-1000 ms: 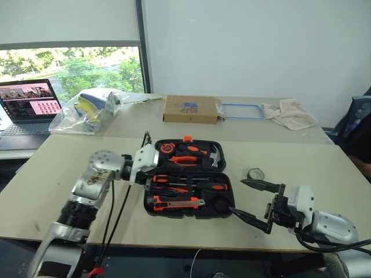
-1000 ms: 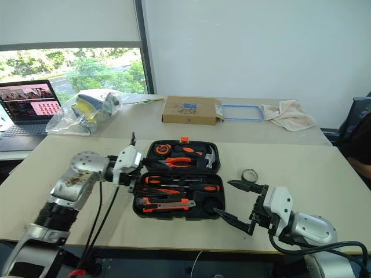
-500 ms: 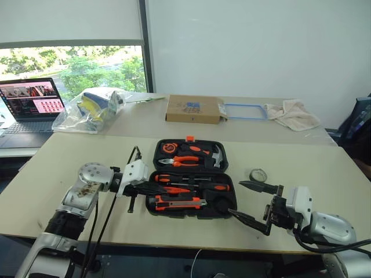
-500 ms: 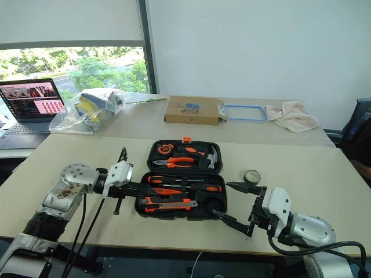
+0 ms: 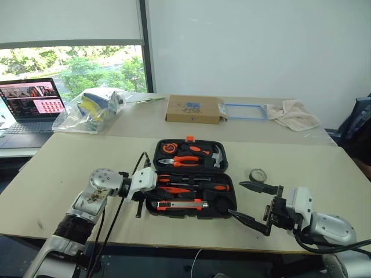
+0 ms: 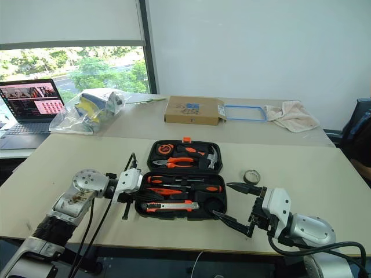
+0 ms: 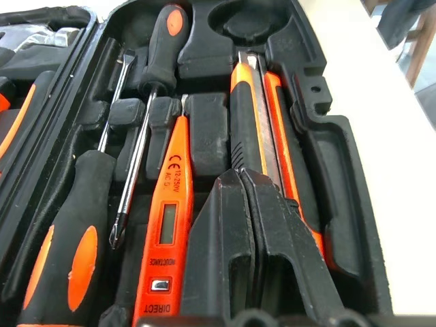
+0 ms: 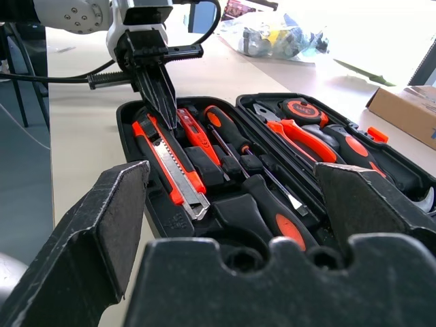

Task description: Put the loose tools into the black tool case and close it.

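We judge the black tool case to be stiff moulded plastic, light enough to shift if pushed, so the lid wants a steady lift from its far rim near the orange latch. The small dark tape roll looks light and rigid; it could roll or skid, and we would take it across its outer wall.

The case lies open near the middle of the desk, its lid half toward the far edge, its tray half toward the near edge. In the tray sit two orange-and-black screwdrivers, the slim orange tester and the utility knife, each in its recess; a round recess stands empty. The tape roll lies on the desk just beside the case's right side.

Our left hand has its fingers pressed together, holding nothing, its tip low over the knife's end at the tray's left. Our right hand is spread wide and empty, near the case's near right corner.
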`<state>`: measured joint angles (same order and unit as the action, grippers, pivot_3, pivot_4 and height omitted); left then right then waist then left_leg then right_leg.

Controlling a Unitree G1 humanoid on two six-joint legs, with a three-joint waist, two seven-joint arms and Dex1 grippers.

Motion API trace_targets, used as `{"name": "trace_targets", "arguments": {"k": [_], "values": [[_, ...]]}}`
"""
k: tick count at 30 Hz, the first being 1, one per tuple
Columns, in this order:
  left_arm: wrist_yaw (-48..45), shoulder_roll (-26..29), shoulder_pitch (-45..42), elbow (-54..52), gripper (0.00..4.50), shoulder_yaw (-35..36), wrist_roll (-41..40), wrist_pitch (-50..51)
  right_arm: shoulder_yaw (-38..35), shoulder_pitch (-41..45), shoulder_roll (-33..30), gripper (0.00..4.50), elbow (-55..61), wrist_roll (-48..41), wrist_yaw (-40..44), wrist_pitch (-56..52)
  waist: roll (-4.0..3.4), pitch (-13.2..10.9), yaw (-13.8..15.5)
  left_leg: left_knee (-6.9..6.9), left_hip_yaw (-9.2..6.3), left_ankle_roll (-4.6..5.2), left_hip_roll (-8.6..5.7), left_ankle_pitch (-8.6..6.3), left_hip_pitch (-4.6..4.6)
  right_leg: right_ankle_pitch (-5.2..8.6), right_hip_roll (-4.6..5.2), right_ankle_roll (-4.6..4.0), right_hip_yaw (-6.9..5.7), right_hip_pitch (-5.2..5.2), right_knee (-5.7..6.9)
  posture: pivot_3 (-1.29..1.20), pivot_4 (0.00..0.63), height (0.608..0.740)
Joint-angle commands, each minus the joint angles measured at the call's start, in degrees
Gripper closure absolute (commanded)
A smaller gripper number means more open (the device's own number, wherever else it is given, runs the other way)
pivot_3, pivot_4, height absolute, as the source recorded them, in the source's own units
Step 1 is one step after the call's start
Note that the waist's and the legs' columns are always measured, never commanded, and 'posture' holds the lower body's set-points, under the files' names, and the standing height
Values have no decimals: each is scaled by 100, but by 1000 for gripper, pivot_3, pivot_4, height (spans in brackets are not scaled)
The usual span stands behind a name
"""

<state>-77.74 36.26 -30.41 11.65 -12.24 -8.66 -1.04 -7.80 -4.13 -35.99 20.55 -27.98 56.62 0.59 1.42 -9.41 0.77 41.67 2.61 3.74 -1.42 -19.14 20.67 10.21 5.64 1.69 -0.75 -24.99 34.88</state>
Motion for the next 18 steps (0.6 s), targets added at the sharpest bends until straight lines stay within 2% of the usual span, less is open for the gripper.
{"name": "trace_targets", "arguments": {"k": [1,7,11,16,18], "values": [[196,81,171,-59,4421,-393,462,557,-63,1,41,0,80,-12,-33,117,-2,1,0,0,0,3,0,-2,-10,0,1,0,0,9,0,0,150,740],[385,45,283,-168,4421,-552,561,949,-77,22,64,0,54,8,-35,120,-16,10,-21,-1,0,11,7,-8,-55,2,-2,2,0,55,-2,0,150,740],[462,-67,309,-82,4421,-426,415,607,-112,2,45,0,47,8,-41,111,-24,15,-5,-1,0,10,7,-7,-56,1,0,1,1,56,-1,0,150,740],[531,-240,312,-84,4421,246,-227,50,-411,-192,-25,0,107,-60,-136,72,-24,14,14,-1,-2,10,4,-7,-52,1,12,1,-2,52,-1,0,150,740],[348,-207,381,-240,4421,704,-860,336,-716,-365,-58,0,179,-250,-234,-83,-23,13,5,-1,-3,10,3,-8,-41,1,16,2,-2,39,-1,0,150,740]]}}
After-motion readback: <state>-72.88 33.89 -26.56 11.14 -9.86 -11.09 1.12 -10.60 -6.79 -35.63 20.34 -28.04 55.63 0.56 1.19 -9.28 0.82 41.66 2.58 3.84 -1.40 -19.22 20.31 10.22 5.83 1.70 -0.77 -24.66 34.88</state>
